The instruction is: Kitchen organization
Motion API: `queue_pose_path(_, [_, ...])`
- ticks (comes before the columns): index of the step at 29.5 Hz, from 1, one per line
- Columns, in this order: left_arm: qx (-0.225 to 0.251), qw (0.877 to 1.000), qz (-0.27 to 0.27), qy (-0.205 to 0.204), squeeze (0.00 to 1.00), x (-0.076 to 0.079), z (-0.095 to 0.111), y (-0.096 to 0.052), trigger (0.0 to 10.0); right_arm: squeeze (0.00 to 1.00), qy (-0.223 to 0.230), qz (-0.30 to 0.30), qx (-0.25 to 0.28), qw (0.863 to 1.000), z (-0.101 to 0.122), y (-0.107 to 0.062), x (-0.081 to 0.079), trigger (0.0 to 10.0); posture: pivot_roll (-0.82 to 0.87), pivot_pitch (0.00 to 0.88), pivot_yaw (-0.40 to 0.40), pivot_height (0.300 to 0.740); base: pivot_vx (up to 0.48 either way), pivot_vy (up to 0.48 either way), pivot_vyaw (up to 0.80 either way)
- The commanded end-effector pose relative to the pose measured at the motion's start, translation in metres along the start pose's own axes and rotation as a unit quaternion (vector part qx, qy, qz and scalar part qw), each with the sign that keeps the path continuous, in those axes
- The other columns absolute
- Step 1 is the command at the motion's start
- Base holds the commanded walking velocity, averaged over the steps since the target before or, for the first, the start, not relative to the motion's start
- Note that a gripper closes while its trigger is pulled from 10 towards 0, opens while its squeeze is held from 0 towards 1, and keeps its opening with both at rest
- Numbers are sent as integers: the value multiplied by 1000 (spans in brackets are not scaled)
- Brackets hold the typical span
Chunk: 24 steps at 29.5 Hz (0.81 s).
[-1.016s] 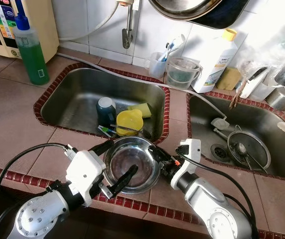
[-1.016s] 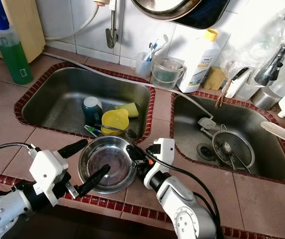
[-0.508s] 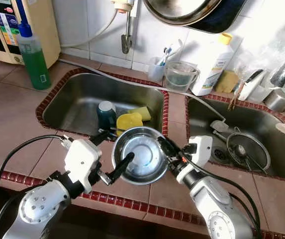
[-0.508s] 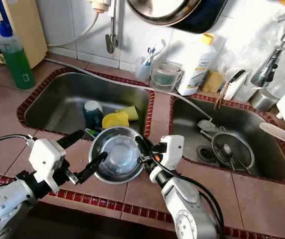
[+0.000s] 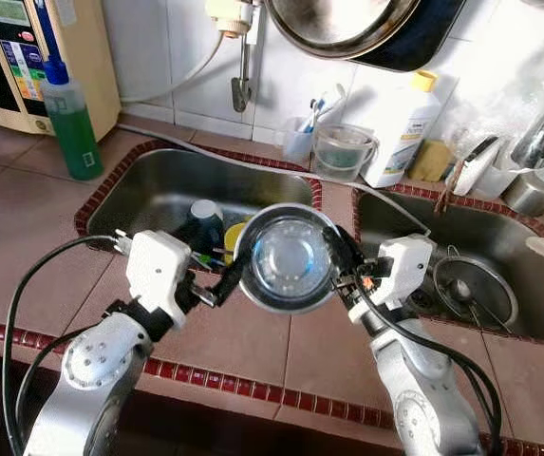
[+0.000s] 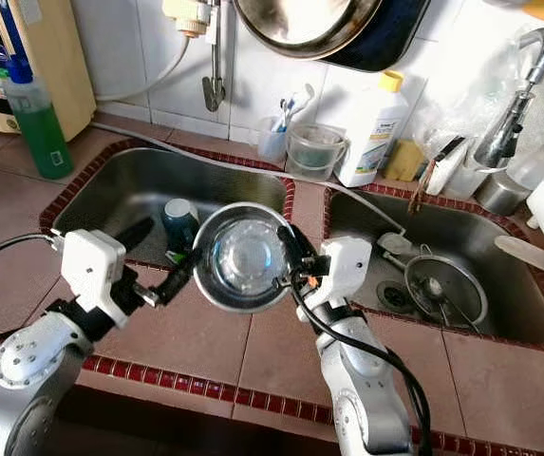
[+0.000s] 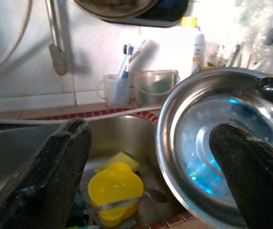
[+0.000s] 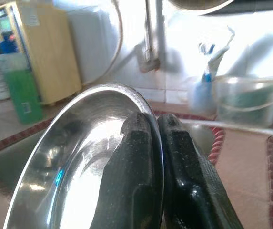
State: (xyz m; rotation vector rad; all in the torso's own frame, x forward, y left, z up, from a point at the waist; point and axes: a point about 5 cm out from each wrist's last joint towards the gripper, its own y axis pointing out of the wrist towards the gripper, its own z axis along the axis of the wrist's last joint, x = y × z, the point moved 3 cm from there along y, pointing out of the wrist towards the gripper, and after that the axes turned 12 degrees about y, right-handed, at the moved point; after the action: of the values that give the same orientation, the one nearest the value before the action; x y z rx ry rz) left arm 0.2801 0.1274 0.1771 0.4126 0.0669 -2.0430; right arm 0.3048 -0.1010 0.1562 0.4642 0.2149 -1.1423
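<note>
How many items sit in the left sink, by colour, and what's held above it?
Yellow: 2, a cup and a sponge
Dark teal: 1, a cup
Steel, held above: 1, a bowl pinched by the right gripper, with the left gripper open at its other rim
Total: 4, leaving out small utensils too hidden to count.

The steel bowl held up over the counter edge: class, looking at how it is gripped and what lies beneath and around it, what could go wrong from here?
1. The right gripper pinches only the thin rim of the steel bowl; the left gripper is open, one finger at the bowl's edge, so the bowl may pivot or slip.
2. If dropped, it would likely land on the counter or the front edge of the left sink.
</note>
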Motion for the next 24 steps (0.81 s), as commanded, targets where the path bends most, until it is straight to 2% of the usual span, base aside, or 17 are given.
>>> queue_pose_path(1, [6,1000,15,-1,0,-6,2,4,10000,0,-14,-15,26,999,10,3,8,10000,-107,0,-90,740,0,0,0])
queue_pose_path(4, [8,999,42,-7,0,-17,4,7,10000,0,-36,-20,41,998,19,7,12,10000,-109,0,-84,740,0,0,0])
queue_pose_path(6, [9,999,48,-4,0,-19,4,8,10000,0,-42,-20,43,998,20,8,13,10000,-108,0,-85,740,0,0,0])
queue_pose_path(10, [-2,995,101,17,0,-34,0,17,10000,0,-73,-19,49,996,25,12,21,10000,-111,0,-83,740,0,0,0])
queue_pose_path(13, [-4,993,113,19,0,-38,-1,20,10000,0,-77,-21,54,995,27,14,22,10000,-110,0,-83,740,0,0,0])
queue_pose_path(18, [3,992,125,12,0,-37,-1,29,10000,0,-76,-29,65,995,28,16,23,10000,-114,0,-81,740,0,0,0])
queue_pose_path(24, [6,990,140,-1,0,-33,-5,36,10000,0,-72,-25,70,995,22,17,15,10000,-127,0,-79,740,0,0,0])
